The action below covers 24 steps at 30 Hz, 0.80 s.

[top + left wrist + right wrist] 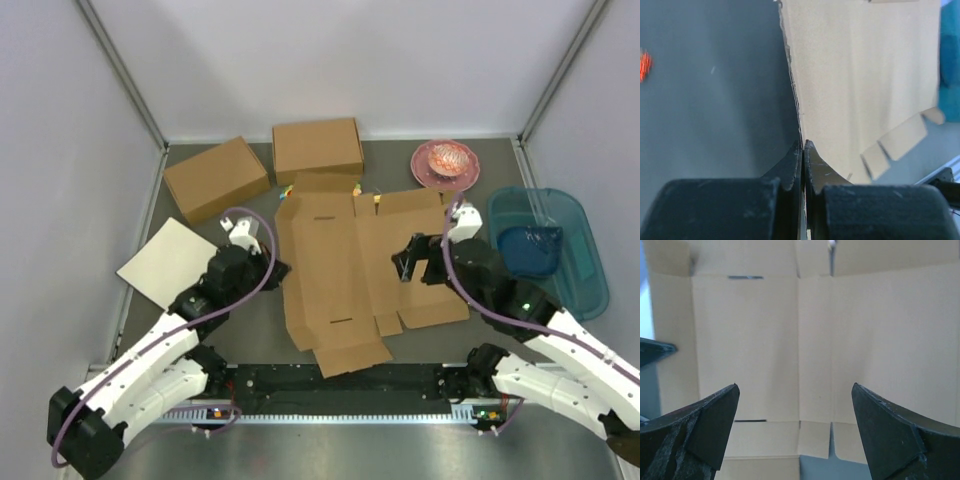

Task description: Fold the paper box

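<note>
— Where is the paper box (335, 265) sitting?
— I have it lying unfolded and mostly flat in the middle of the dark surface (240, 335), between my two arms. Its flaps are spread out at the far and near ends.
— And your left pincer (803, 146)?
— Closed tight. On my left wrist view the sheet's left edge runs straight in between the tips, so I'm pinching that edge, well above the surface.
— The right pincer (795, 390)?
— Jaws spread wide, nothing in them. I'm holding it over the right part of the sheet, and I can see creases and two slots beyond the fingers.
— What else is around?
— Two made-up brown boxes (216, 178) behind the sheet, an off-white board (170, 262) to the left, and a pink dish (446, 163) and a blue tray (585, 285) to the right.
</note>
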Motion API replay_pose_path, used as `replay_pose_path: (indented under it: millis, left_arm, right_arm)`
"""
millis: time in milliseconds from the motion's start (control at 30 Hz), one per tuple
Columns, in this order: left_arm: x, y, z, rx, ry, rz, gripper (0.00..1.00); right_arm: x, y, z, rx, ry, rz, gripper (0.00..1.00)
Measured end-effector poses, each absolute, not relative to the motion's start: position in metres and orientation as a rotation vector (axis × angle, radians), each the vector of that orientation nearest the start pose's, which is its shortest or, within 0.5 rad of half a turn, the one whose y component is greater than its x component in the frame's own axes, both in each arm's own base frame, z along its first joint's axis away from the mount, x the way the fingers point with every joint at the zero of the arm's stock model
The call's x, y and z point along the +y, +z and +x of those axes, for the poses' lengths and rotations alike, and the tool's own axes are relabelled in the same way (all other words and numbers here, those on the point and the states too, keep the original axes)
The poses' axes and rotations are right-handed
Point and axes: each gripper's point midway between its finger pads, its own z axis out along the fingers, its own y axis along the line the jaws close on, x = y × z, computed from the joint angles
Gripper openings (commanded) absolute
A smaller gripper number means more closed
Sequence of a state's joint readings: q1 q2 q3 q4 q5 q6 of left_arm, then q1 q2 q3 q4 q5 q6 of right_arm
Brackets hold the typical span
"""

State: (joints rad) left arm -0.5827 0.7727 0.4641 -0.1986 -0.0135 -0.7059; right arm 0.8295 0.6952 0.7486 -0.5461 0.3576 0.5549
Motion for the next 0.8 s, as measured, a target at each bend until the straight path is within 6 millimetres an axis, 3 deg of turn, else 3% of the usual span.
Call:
replay_pose_path:
  millis: [167, 267, 367, 500, 600, 700, 800]
  left_arm:
    - [-0.194, 0.230, 0.240, 1.990, -0.779, 0.112, 0.00]
    - [-0.209, 0.279, 0.244, 1.903, -0.804, 0.265, 0.00]
    - [-0.221, 0.303, 0.242, 1.873, -0.833, 0.405, 0.00]
    - [-0.230, 0.315, 0.240, 1.874, -0.919, 0.544, 0.00]
    - [-0.225, 0.312, 0.250, 1.915, -1.017, 0.562, 0.00]
    - [-0.217, 0.294, 0.272, 1.986, -1.110, 0.526, 0.00]
    - [-0.219, 0.258, 0.294, 2.108, -1.206, 0.471, 0.03]
  right_arm:
    - [0.164, 0.299, 0.208, 1.888, 0.585, -0.067, 0.95]
    - [0.160, 0.332, 0.205, 1.820, 0.612, -0.069, 0.95]
    - [0.155, 0.341, 0.199, 1.801, 0.626, -0.078, 0.95]
    - [0.152, 0.337, 0.190, 1.818, 0.639, -0.108, 0.95]
    - [0.152, 0.335, 0.183, 1.835, 0.658, -0.135, 0.95]
    - [0.153, 0.332, 0.179, 1.849, 0.668, -0.153, 0.95]
    - [0.155, 0.328, 0.176, 1.865, 0.676, -0.169, 0.95]
